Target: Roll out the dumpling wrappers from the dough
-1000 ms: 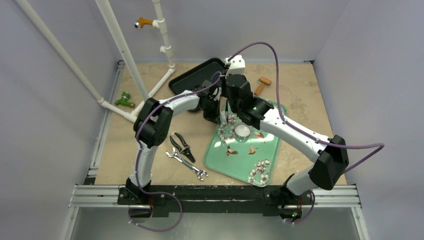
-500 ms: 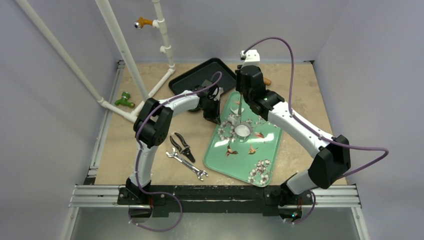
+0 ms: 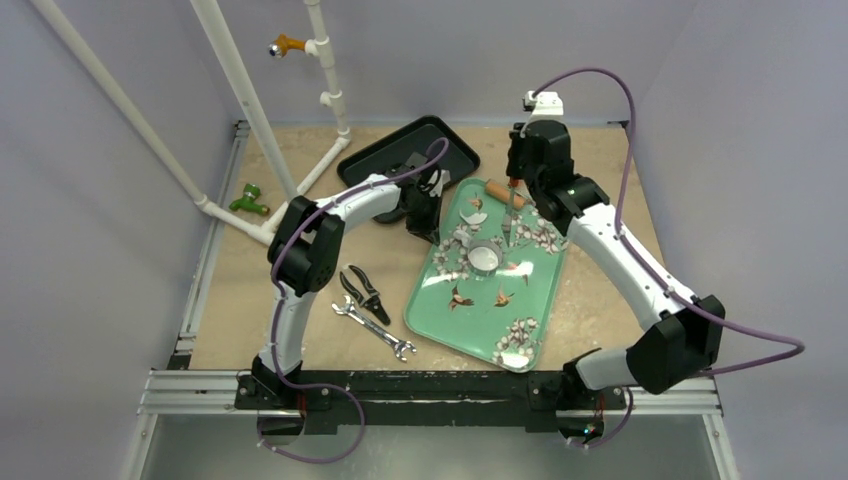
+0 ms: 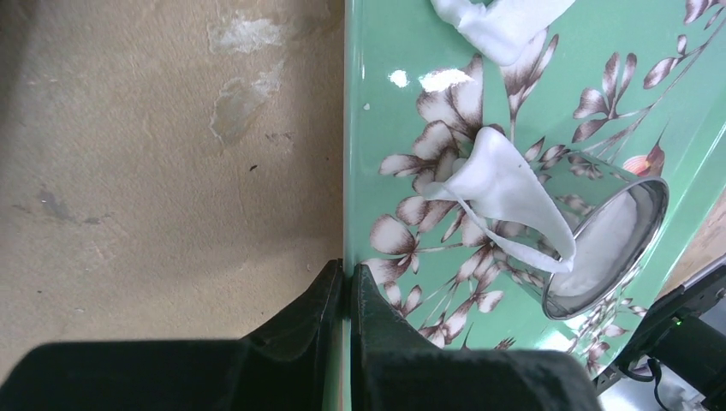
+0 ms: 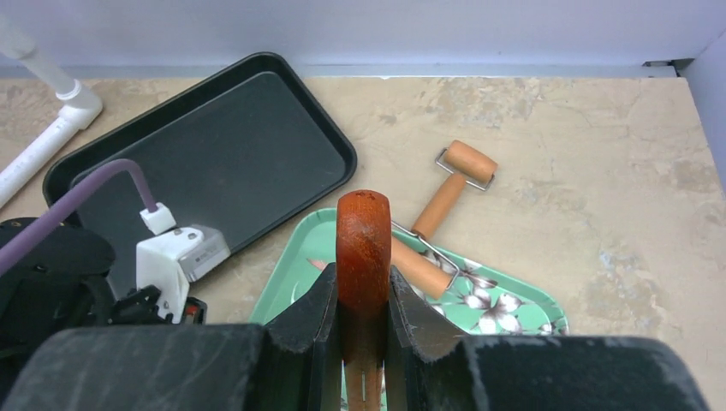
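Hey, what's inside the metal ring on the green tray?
A white dough disc fills the ring. The tray surface beneath the disc is covered, so nothing under it can be seen.

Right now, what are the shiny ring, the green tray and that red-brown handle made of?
The ring looks like polished metal; it mirrors the tray's flowers. The tray is glossy, maybe painted metal or plastic; glare spots show on it. The handle is probably varnished wood: reddish-brown with a smooth sheen.

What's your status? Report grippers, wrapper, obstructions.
Left gripper shut on green tray rim. Right gripper shut on wooden-handled tool. Wrapper inside ring cutter on tray. Dough scrap draped against cutter.
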